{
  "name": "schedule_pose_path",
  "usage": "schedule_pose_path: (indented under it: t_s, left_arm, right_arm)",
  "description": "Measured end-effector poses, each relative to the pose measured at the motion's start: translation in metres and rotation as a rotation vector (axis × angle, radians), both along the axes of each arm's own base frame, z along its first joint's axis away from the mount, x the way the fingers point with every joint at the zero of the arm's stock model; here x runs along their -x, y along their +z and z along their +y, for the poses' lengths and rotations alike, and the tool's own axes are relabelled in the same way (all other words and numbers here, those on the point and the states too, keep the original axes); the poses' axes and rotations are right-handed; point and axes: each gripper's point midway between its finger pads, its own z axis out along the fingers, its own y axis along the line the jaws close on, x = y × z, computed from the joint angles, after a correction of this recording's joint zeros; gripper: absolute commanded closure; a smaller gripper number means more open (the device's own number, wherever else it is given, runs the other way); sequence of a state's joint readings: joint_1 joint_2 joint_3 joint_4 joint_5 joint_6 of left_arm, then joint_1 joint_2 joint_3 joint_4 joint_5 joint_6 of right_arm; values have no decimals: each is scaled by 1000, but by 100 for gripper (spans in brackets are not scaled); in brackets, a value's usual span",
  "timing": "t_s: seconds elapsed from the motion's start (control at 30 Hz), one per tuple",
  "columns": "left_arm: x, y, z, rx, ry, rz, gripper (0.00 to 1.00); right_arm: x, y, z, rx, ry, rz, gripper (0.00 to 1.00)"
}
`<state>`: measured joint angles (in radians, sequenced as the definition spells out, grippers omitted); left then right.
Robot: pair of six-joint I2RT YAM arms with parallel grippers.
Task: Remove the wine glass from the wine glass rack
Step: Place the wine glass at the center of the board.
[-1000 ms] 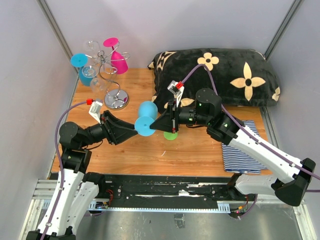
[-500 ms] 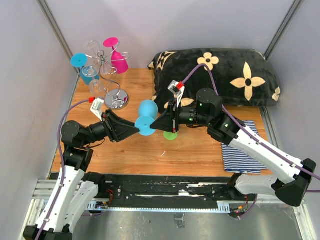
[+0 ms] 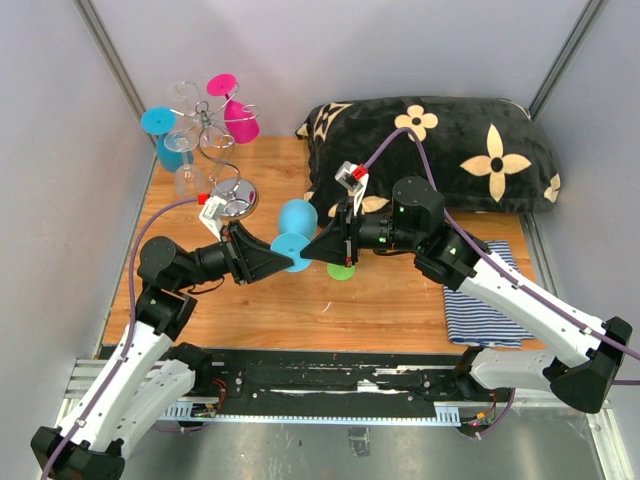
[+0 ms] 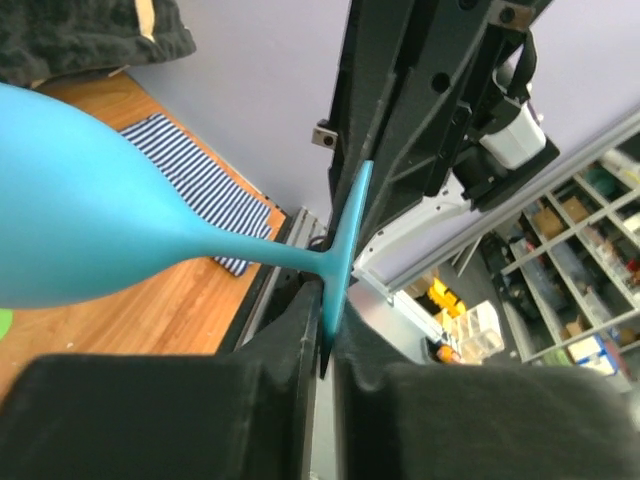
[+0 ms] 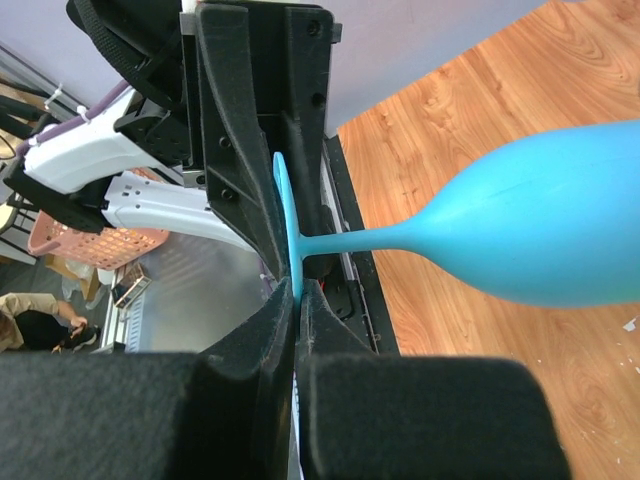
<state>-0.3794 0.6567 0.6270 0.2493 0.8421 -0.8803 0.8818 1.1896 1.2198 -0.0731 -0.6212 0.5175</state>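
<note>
The right hand (image 5: 298, 290) is clamped fully shut on the thin round foot (image 5: 284, 215) of the light-blue wine glass (image 5: 540, 215). It pinches the disc at its rim, so the stem runs out sideways and the bowl lies level above the tabletop (image 3: 300, 310). Facing it nose to nose, the left hand (image 4: 325, 305) has its 2 fingers narrowed to a slit around the opposite edge of that same foot. Whether they press on it yet, I cannot tell. To me this looks like a hand-over: each hand takes its own side of the disc, so 1 can let go without the glass dropping.

The glass is off the wine glass rack (image 3: 213, 140), which stands apart at the far left corner on its shiny base. A pink glass (image 3: 238, 118), a teal one (image 3: 163, 135) and some clear ones hang there. Just below the hands the foot of a green wine glass rests on the wood. Farther right are a striped cloth (image 3: 480, 300) and a dark flowered cushion (image 3: 440, 150), perhaps the soft landing place.
</note>
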Motion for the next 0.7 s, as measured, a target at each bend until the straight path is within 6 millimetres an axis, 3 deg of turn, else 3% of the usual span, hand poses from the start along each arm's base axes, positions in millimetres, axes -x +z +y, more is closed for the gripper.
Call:
schedule_pose_path:
  t_s: [0.07, 0.13, 0.33, 0.53, 0.7]
  left_arm:
    - [1, 0, -4, 0, -13, -2, 99]
    - [-1, -3, -6, -11, -12, -9, 99]
    - [-3, -21, -5, -111, -1, -62, 100]
    - [14, -52, 7, -174, 13, -239, 100]
    - [36, -73, 12, -135, -19, -469, 99]
  right_arm:
    - [0, -1, 0, 6, -1, -5, 91]
    - [-2, -3, -1, 12, -7, -12, 73]
    - [-6, -7, -9, 43, -48, -68, 56]
    - [-20, 13, -52, 75, -242, -227, 29]
    - [-49, 27, -100, 114, -475, -267, 24]
